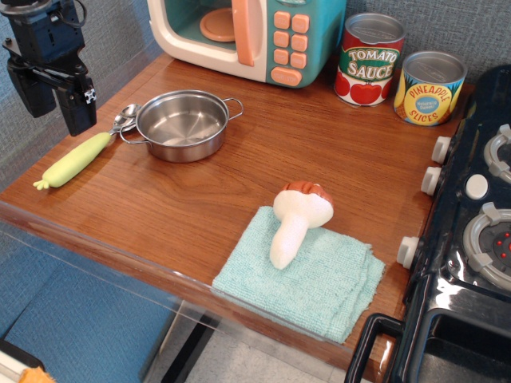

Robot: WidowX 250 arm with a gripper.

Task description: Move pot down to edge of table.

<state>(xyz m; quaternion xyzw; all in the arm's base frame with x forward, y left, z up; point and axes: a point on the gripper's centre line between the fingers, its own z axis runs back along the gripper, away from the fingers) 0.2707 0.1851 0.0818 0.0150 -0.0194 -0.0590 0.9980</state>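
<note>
The fingers (76, 112) of the gripper (56, 100) hang above the table's (239, 183) left edge, empty; they are parted. The pot (182, 124) sits to their right, near the toy microwave (247, 36), handles running left-right.

Black arm at top left, gripper (57, 102) pointing down.
Two dark fingers hang side by side with a gap between them, empty, tilted slightly; wrist and cables cut off by the upper frame edge.
</note>
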